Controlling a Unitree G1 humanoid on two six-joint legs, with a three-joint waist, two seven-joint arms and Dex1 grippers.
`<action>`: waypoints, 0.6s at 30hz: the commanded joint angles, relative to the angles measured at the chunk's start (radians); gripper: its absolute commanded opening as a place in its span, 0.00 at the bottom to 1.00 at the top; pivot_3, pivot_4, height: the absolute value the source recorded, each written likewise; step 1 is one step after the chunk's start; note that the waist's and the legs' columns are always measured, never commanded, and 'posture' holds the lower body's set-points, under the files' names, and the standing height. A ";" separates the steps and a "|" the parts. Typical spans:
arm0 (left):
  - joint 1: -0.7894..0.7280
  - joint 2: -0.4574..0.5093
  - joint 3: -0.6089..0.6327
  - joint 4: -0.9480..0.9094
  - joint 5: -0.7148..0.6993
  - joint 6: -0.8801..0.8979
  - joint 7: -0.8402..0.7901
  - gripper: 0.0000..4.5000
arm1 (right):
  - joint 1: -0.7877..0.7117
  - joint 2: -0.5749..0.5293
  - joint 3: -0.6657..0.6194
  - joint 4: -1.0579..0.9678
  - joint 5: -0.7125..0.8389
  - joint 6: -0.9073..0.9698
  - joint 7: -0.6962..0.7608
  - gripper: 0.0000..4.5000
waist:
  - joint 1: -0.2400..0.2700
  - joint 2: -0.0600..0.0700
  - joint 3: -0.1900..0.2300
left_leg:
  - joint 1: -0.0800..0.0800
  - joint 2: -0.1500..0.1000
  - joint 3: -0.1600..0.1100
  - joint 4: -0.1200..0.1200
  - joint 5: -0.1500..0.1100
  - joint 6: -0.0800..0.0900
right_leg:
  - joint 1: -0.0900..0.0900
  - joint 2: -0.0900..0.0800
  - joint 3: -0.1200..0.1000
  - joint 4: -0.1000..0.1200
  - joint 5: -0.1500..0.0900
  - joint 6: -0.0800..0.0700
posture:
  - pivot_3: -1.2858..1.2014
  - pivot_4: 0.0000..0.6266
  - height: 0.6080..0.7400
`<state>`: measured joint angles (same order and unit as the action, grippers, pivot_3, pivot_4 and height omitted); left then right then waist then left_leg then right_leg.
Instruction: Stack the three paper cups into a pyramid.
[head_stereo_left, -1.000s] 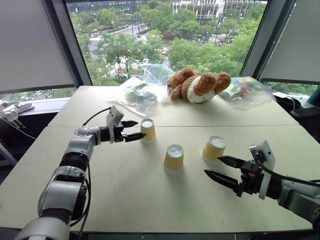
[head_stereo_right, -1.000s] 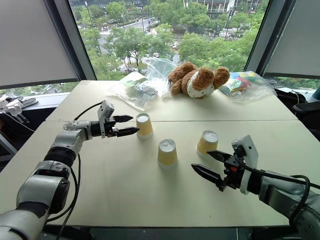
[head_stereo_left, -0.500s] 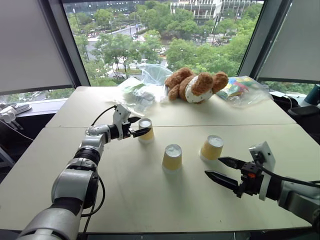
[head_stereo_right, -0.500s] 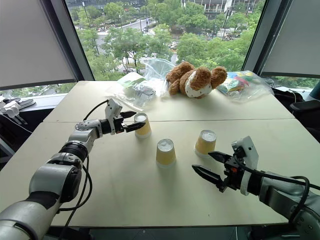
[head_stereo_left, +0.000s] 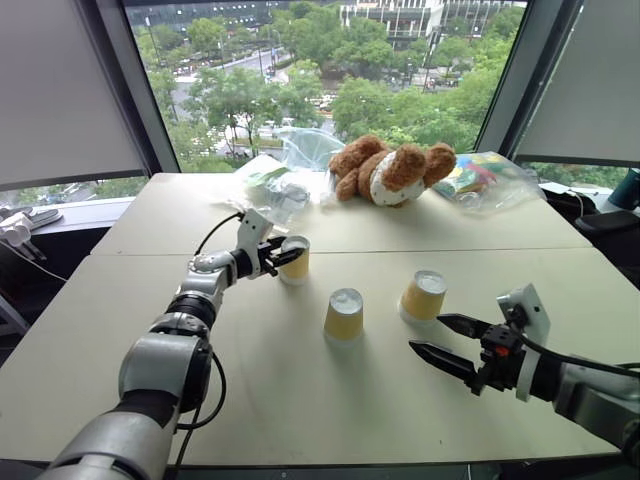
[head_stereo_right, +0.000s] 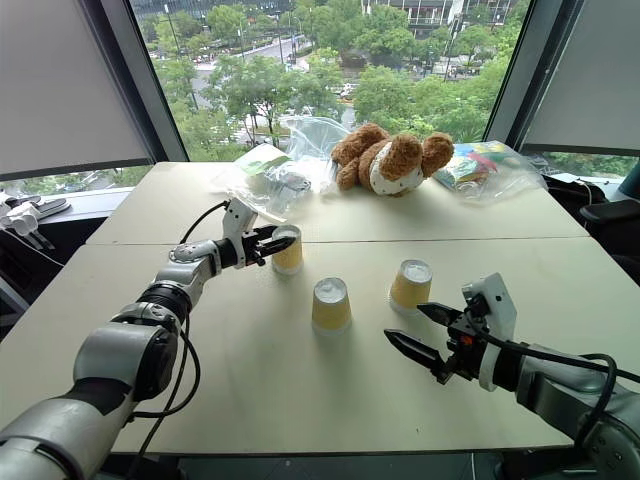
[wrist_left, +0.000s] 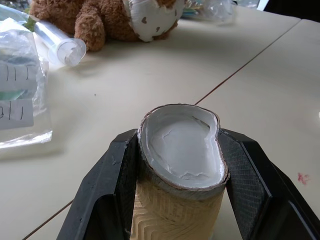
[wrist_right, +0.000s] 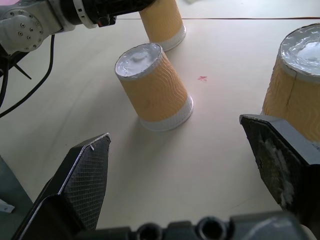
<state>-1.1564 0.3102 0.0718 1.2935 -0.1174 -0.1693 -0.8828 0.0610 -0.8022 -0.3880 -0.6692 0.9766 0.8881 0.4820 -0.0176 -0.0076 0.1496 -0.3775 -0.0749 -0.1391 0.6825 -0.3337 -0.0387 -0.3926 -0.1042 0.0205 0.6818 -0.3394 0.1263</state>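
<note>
Because the left gripper (wrist_left: 176, 165) squeezes the far left cup (head_stereo_left: 294, 259) so hard that its top bends, the cup could crush or slip when lifted toward the middle cup (head_stereo_left: 345, 314) and right cup (head_stereo_left: 424, 296), while the right gripper (head_stereo_left: 446, 341) waits spread wide.

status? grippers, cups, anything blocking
Left gripper shut on far cup, squeezing its top out of round. Right gripper open, off the table. Middle cup and right cup upside down, unstacked. Nothing blocking.

Three yellow paper cups (head_stereo_left: 345, 314) (head_stereo_left: 425, 296) (head_stereo_left: 295, 260), one teddy bear (head_stereo_left: 390, 171), two plastic bags (head_stereo_left: 290, 175) (head_stereo_left: 487, 180).
</note>
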 joint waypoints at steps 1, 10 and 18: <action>-0.030 0.009 0.025 -0.012 0.004 -0.023 -0.004 0.49 | 0.004 0.006 -0.021 -0.036 0.017 -0.016 -0.006 1.00 | 0.000 0.000 0.000 | 0.000 0.000 0.000 0.000 0.000 0.000 | 0.000 0.000 0.000 0.000 0.000 0.000 | 0.52 0.24 1.00; -0.012 0.075 0.071 -0.124 -0.084 0.124 -0.301 0.49 | 0.000 0.001 -0.020 -0.028 0.015 -0.019 -0.004 1.00 | -0.003 0.000 0.000 | 0.000 0.000 0.000 0.000 0.000 0.000 | -0.001 0.000 0.000 0.000 0.000 0.000 | 0.52 0.24 1.00; 0.236 0.136 0.017 -0.547 -0.117 0.309 -0.436 0.49 | -0.007 0.002 -0.011 -0.015 0.007 -0.022 0.003 1.00 | -0.004 0.000 0.000 | 0.002 0.001 0.000 -0.001 0.000 0.000 | -0.001 0.000 0.000 0.001 0.000 0.000 | 0.52 0.24 1.00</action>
<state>-0.9210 0.4339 0.0911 0.8383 -0.2087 0.1124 -1.3131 0.0681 -0.8022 -0.3876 -0.6699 0.9757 0.8862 0.4789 -0.0218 -0.0072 0.1494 -0.3757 -0.0736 -0.1397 0.6819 -0.3337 -0.0387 -0.3933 -0.1041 0.0206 0.6826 -0.3394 0.1263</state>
